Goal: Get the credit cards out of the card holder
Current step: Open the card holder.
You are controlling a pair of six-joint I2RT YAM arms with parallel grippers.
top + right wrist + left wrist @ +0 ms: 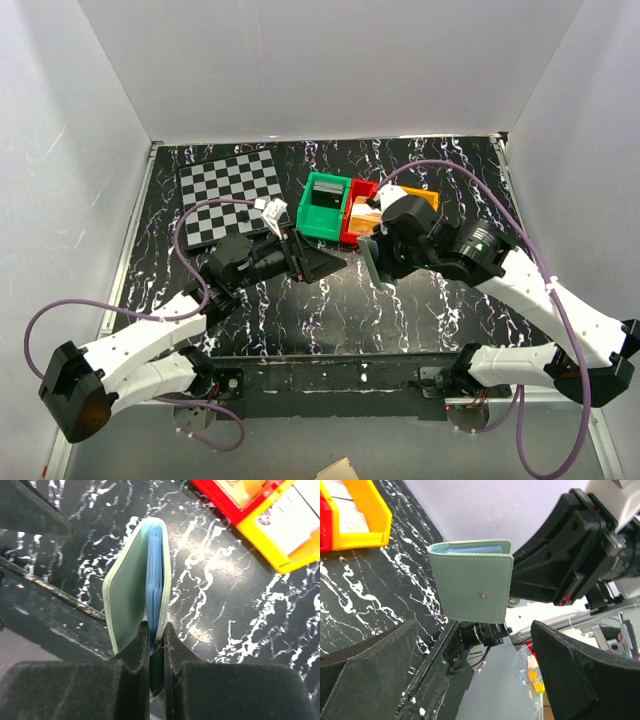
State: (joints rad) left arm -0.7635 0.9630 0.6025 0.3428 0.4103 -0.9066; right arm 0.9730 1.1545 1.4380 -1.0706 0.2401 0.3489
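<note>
Toward the far-left corner of the black, white-veined table [400, 310]: a black-and-white checkerboard sheet [230, 195], lying flat.

Nearer the middle, just off that sheet's near-right corner: the left hand [322, 260]. Black fingers [367, 672] spread wide apart, gripping nothing. Aimed rightward at the holder, close to it but not touching.

Behind the left hand, in the middle of the table's far half: three plastic bins in a row, side by side and touching. First a green bin [322, 208], then a red bin [358, 218], then a yellow-orange bin [425, 195] with something pale and flat inside.

Near the table's middle, just in front of the red bin: the small sage-green bifold card holder [472, 582]. Folded shut, stood on edge, lifted clear of the table. One flat cover turned toward the left hand, with a small metal snap stud [481, 595] on it. Fold on the edge farthest from the right hand. Between the two covers, light blue layers [154, 565] seen edge-on; credit cards or pocket lining, cannot tell which.

Immediately right of the holder: the right hand [154, 636], clamped on the card holder at the edge opposite the fold. Both covers pinched tight between its black fingers [135, 650], the rest of the holder sticking out beyond the fingertips toward the left hand. White right arm reaching in from the near-right corner of the table, a purple cable looping above it.
</note>
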